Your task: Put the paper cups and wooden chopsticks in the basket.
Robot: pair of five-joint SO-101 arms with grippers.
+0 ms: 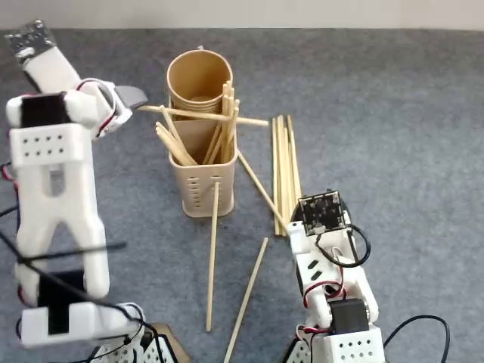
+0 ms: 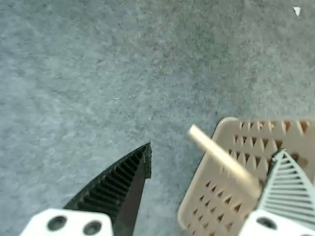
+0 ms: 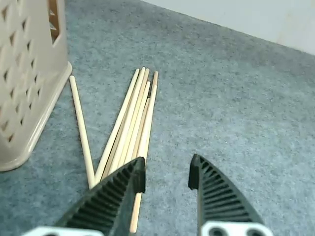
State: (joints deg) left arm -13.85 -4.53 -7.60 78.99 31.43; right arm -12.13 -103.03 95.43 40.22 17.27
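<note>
right gripper hung, jaws narrowly parted, above near ends of chopstick bundle; sticks ran straight away from it, beside basket (left gripper spread wide, farther off).

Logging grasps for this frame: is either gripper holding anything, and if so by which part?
Nothing is held. The left gripper stands open beside the basket; the right gripper hangs open over the loose chopsticks.
</note>
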